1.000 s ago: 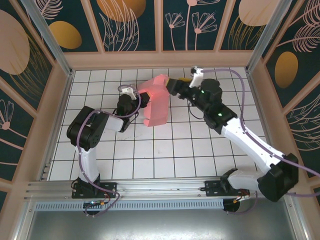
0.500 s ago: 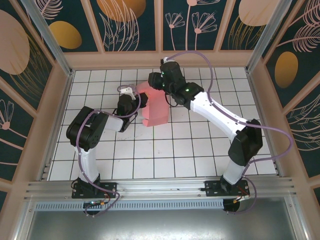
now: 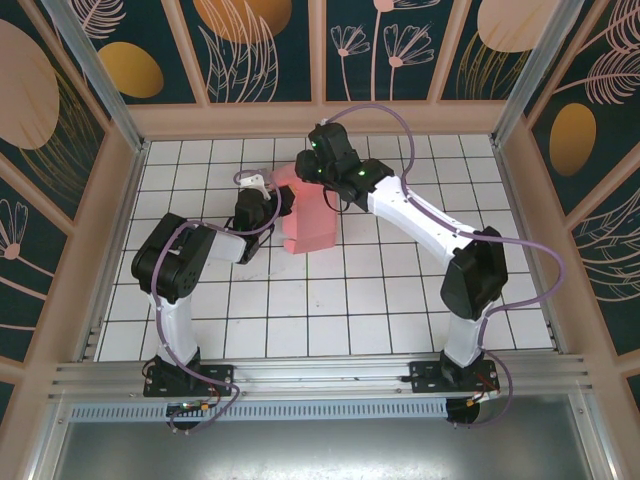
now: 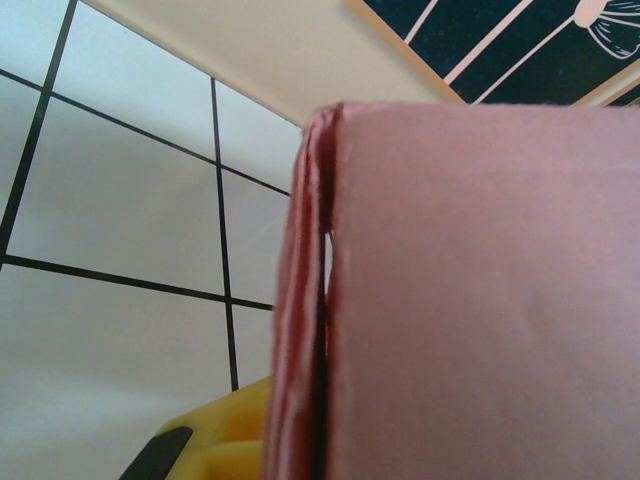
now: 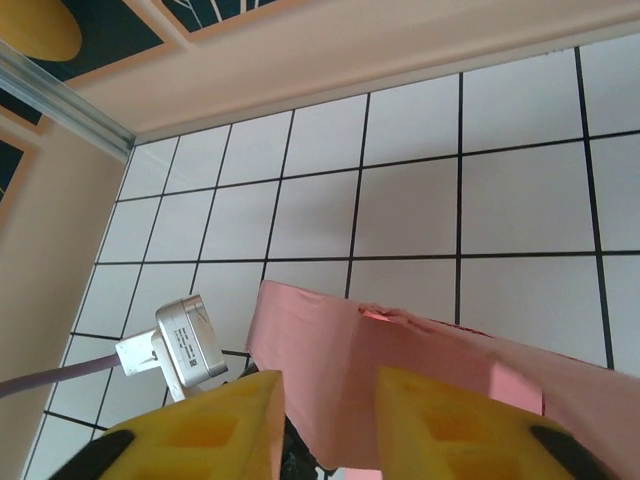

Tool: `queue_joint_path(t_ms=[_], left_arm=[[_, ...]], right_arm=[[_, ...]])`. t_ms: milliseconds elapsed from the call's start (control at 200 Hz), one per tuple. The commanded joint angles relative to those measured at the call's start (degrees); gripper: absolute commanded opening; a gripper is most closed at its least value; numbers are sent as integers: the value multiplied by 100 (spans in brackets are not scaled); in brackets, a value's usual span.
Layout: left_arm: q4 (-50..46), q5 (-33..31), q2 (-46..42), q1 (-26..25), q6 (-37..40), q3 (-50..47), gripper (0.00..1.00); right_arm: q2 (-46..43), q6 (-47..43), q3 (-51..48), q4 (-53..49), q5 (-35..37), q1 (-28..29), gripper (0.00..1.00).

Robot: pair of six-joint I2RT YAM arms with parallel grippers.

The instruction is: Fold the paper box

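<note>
The pink paper box [image 3: 312,218] sits on the white tiled tabletop [image 3: 400,290], toward the far side and about midway across, between the two arms. In the top view one panel looks raised off the tiles, though the angle makes that hard to judge. The left claw [image 3: 283,206] meets the box's left edge. Its wrist view has a layered card edge running down beside a yellow pad [image 4: 225,437], so it appears clamped on the card. The right claw [image 5: 330,390] reaches over the box's far edge. Its yellow fingers [image 5: 200,432] stand apart, with the card's torn-looking edge beyond their tips.
</note>
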Motion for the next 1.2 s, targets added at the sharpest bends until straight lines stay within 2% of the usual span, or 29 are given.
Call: queue_joint_path(t_ms=[0,155,240,295,365,460,500,581,646,691,776,871,961,1056,1196], left_arm=[[19,-75,-89,5,54,73,0],[-27,-75,-80,6,44,94,0],[-42,-75,-102,4,59,86,0],[-44,-86,-114,6,72,81,0],[-55,-83,-101,6,68,80,0],[-62,-67,-89,6,63,85,0],[-62,-62,-91,3,55,96,0],[-71,-69,-97,4,63,98,0],[-87,-75,-91,6,57,100,0],[-112,-84,-86,6,31,111,0],[-229,-58,-64,6,-11,166,0],[-722,45,-20,58,-91,364,0],[-730,113,-44,94,-156,328,0],[-765,240,-84,103,-60,330,0],[-714,536,-158,103,256,287,0]], right_arm=[[138,145,264,-76,-99,-24,25],[196,236,335,-184,-91,-35,15],[204,257,336,-211,-90,-40,2],[185,273,336,-203,-74,-40,3],[183,298,328,-195,-62,-40,17],[196,291,351,-228,-78,-40,22],[188,288,345,-228,-69,-45,20],[182,269,350,-229,-80,-40,5],[151,258,336,-198,-72,-31,4],[108,247,312,-171,-63,-23,9],[-48,106,192,-2,-123,15,35],[-369,-328,1,203,-86,175,51],[-805,-690,-267,403,-27,260,59],[-1386,-953,-844,834,57,205,61],[-2190,-1173,-1621,1243,-270,-313,62]])
